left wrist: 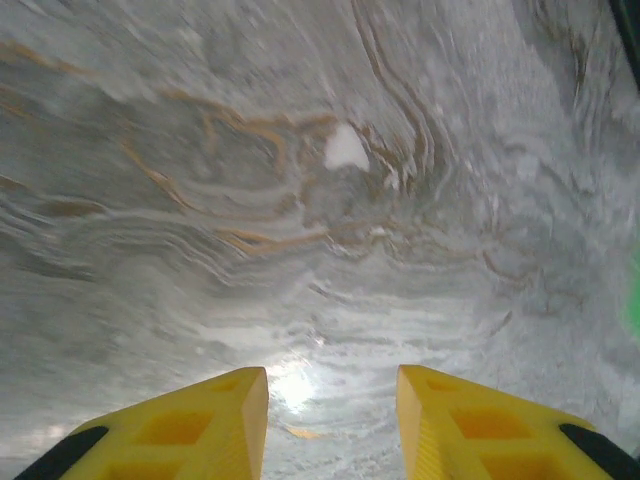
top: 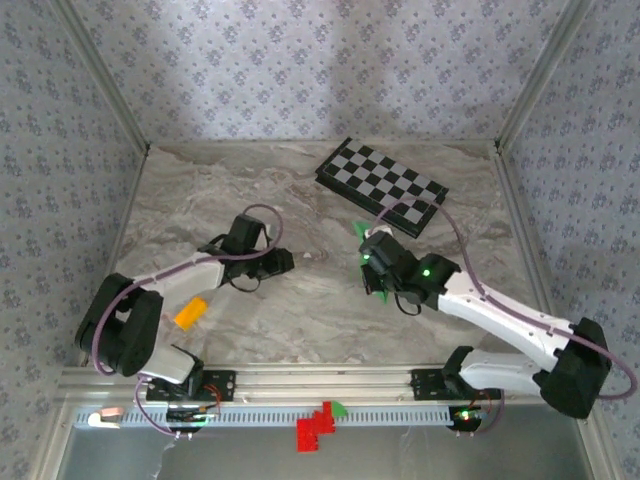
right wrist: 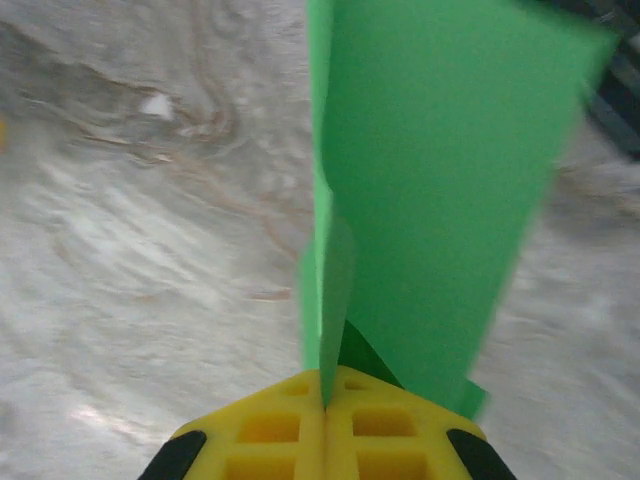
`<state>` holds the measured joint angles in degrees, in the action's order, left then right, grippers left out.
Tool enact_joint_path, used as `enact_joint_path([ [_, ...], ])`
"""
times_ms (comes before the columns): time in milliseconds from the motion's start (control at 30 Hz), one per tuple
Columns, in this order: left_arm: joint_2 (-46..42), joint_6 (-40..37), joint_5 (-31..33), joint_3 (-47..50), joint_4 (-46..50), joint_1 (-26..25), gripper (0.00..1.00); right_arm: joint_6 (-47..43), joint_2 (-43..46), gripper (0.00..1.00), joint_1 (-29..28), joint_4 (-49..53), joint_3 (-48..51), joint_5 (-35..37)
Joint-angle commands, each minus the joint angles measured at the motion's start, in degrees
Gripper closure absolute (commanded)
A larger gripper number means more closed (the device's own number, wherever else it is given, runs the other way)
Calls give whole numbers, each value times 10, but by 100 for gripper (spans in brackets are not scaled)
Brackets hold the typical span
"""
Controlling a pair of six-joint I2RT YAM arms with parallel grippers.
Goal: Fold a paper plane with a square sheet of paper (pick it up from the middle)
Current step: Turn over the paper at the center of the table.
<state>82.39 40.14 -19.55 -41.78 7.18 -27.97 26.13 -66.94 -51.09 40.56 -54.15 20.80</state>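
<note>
Paper plane (right wrist: 430,180) stood clamped in your closed right gripper (right wrist: 325,388), long axis toward twelve o'clock, your half-open, empty left gripper (left wrist: 332,388) at its nine o'clock.

Green paper plane (right wrist: 430,180) — narrow, layered, creased

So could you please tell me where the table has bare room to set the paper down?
Bare: the far left, between left claw and checkerboard; also the near middle. Crowded: around the right claw gripping the paper.
</note>
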Motion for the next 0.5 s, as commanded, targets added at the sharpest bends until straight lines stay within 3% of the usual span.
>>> enact_joint_path([
  [0,-32,-17,10,2,15,31,61,34,-82,100,-63,193,-65,221],
  [167,-71,-32,32,11,43,83,58,160,-253,100,-138,309,-179,288],
  [467,-106,-40,22,33,58,154,57,180,-503,98,-199,288,-315,246],
])
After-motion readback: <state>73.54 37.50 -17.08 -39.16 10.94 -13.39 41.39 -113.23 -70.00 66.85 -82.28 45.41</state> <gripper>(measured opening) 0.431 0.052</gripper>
